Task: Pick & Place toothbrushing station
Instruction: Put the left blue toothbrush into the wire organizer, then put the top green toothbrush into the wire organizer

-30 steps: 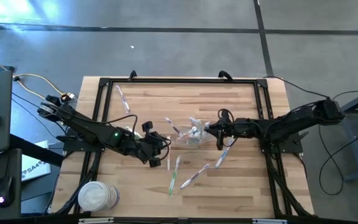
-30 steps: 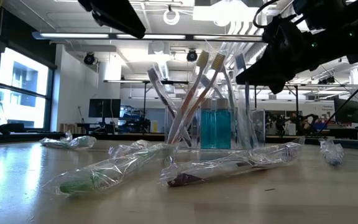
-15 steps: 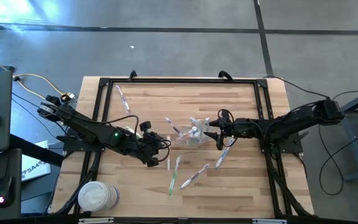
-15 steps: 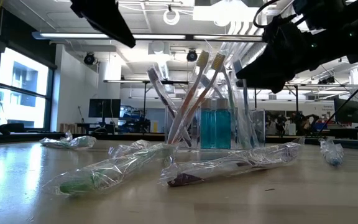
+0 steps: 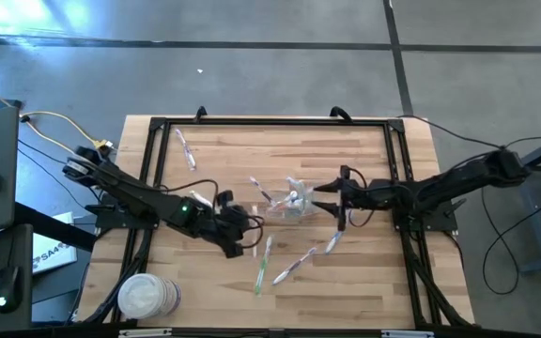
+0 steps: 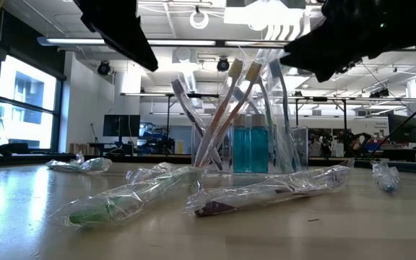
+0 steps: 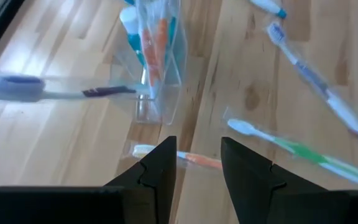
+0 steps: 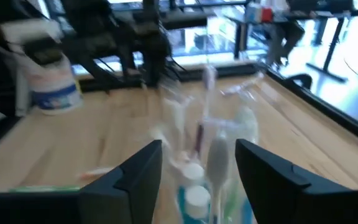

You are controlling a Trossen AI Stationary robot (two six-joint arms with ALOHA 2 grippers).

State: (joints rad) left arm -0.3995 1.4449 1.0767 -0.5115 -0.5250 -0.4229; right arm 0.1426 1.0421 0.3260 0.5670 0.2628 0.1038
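Observation:
A clear plastic container (image 5: 292, 200) stands mid-table with several toothbrushes upright in it and blue tubes (image 6: 250, 148) inside. More wrapped toothbrushes lie near it: a green one (image 5: 263, 263), a purple one (image 5: 294, 266) and another (image 5: 334, 237). My left gripper (image 5: 247, 235) hovers open to the container's left, over an orange-and-white toothbrush (image 7: 185, 157) that lies flat on the wood between its fingertips in the left wrist view. My right gripper (image 5: 332, 202) stands open just right of the container (image 8: 201, 180), level with the brush tops, and touches nothing.
Black frame rails (image 5: 270, 122) run round the wooden table. A white tub (image 5: 146, 296) sits at the near left corner. One wrapped toothbrush (image 5: 184, 148) lies at the far left and another (image 5: 259, 191) just left of the container. A green brush (image 7: 291, 149) and a blue one (image 7: 316, 74) lie ahead of my left gripper.
My right gripper has opened and risen, still just right of the container; the toothbrushes stay standing in it. My left gripper has sunk slightly and tipped further down toward the table.

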